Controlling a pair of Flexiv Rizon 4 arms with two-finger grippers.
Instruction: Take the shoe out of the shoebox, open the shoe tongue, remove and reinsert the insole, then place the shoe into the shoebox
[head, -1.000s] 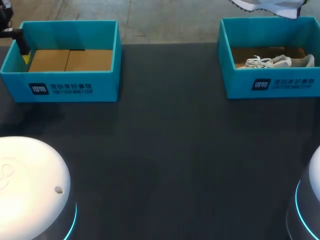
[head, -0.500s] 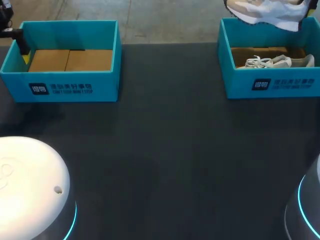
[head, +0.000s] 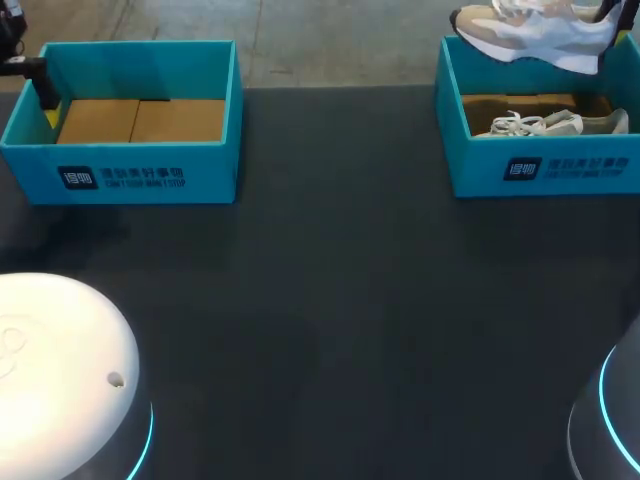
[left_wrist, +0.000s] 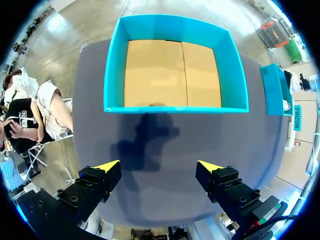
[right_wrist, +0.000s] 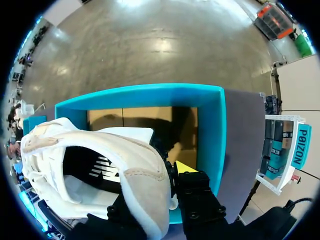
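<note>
Step in hand: placement. Right gripper (right_wrist: 169, 174) clamps the shoe (head: 530, 30), apparently at its collar, above the shoebox (head: 540, 165) at the table's (head: 330, 300) far right corner. Left gripper (left_wrist: 159, 167): jaws apart, empty. Next: set shoe in shoebox

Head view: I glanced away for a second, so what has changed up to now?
The shoe, gripped by the right pincer, moved farther into view from the far edge, toward me, above the far wall of the right shoebox. Nothing was taken hold of or let go. The second shoe in that box, the empty left shoebox and the open left pincer stayed put.
</note>
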